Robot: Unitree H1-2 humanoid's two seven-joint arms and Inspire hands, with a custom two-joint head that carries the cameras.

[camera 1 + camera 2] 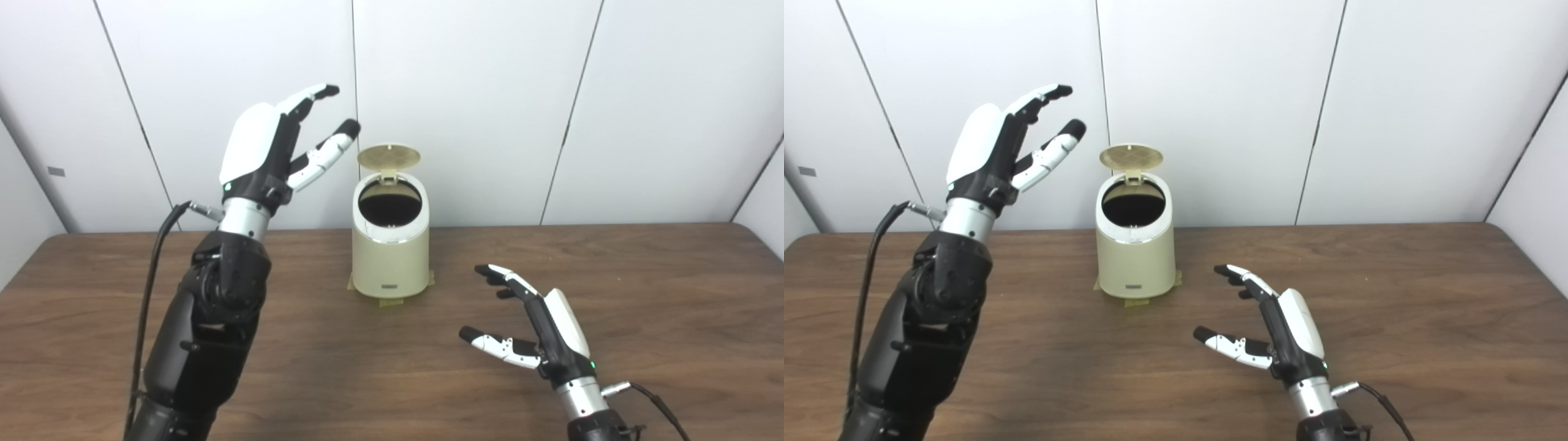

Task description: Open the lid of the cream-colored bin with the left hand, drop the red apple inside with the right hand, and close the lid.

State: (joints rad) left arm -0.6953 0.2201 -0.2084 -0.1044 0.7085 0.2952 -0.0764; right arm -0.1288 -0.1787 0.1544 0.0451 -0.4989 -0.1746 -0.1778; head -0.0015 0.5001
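The cream-colored bin (390,251) stands at the back middle of the wooden table (643,288). Its round lid (389,157) is flipped up and back, and the dark opening (389,203) shows nothing I can make out inside. My left hand (278,147) is raised in the air to the left of the lid, open and empty, fingers apart, not touching it. My right hand (533,327) is low over the table to the right front of the bin, open and empty. No red apple is in view.
White wall panels (478,92) stand right behind the bin. Tan tape patches (392,300) show under the bin's base. A black cable (150,269) hangs from my left wrist.
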